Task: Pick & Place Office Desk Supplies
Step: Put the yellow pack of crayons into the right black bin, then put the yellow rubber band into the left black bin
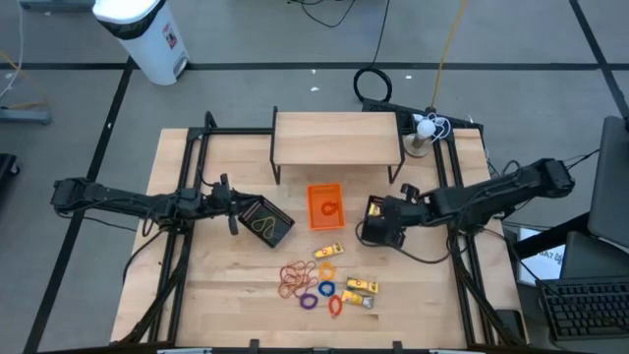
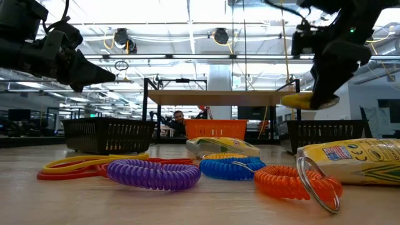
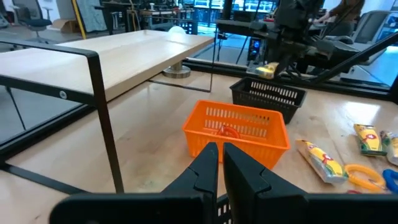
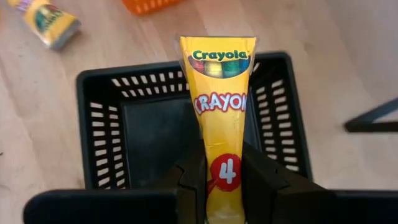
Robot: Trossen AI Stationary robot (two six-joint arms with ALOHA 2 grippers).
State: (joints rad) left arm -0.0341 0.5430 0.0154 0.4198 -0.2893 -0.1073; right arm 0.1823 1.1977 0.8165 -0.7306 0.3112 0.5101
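Observation:
The office desk supplies lie loose at the table's near middle: rubber bands (image 1: pixel 293 280), coiled rings (image 2: pixel 153 174) and yellow crayon packets (image 1: pixel 362 287). My right gripper (image 4: pixel 224 160) hangs over the right black mesh tray (image 4: pixel 149 124), shut on one yellow crayon packet (image 4: pixel 219 93). My left gripper (image 3: pixel 217 163) is shut and empty. It points level beside the left black mesh tray (image 1: pixel 265 221), facing the orange tray (image 3: pixel 236 127). My right gripper pinches the crayon packet between its two fingers (image 4: pixel 258 177) at the end printed with a "4" (image 4: pixel 225 149). The fingers slant down from the table's right side and lie along the packet. The packet juts out past the fingertips, lifted clear above the black tray.
A low wooden shelf (image 1: pixel 336 133) stands at the far middle, with the orange tray (image 1: pixel 325 205) just in front of it. The left black tray holds a yellow band. A white round object (image 1: pixel 425 128) sits at the far right. A person (image 2: pixel 179 119) shows beyond the table.

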